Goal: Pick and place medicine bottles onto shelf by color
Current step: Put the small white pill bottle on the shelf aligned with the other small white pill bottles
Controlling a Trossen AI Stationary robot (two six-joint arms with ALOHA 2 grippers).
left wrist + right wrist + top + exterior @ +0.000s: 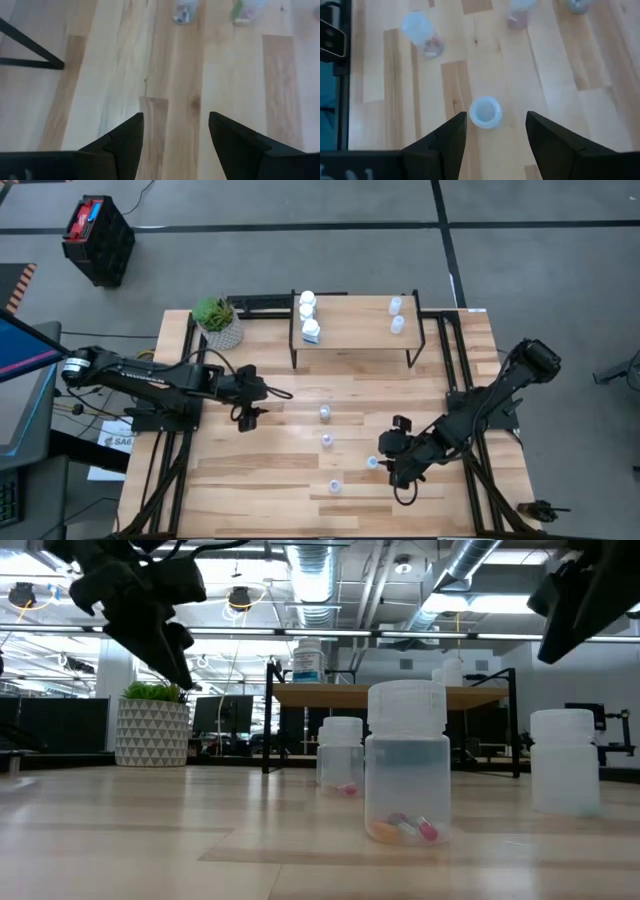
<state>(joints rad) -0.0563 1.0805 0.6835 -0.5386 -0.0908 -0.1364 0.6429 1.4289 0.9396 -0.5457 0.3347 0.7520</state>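
Observation:
The shelf (352, 332) stands at the table's far middle. Three white medicine bottles (308, 315) sit on its left end and two translucent ones (396, 316) on its right end. Several translucent bottles stand on the table: (324, 413), (327, 440), (335, 486) and one (372, 463) right in front of my right gripper (386, 464). In the right wrist view that bottle (485, 111) stands upright just beyond the open fingertips of my right gripper (496, 125). My left gripper (248, 418) hangs open over bare table left of the bottles, also seen as my left gripper (175, 125).
A green plant in a white patterned pot (218, 322) stands at the far left of the table, beside the shelf. The black frame rails (450, 360) run along the table's sides. Bare planks lie between the left gripper and the loose bottles.

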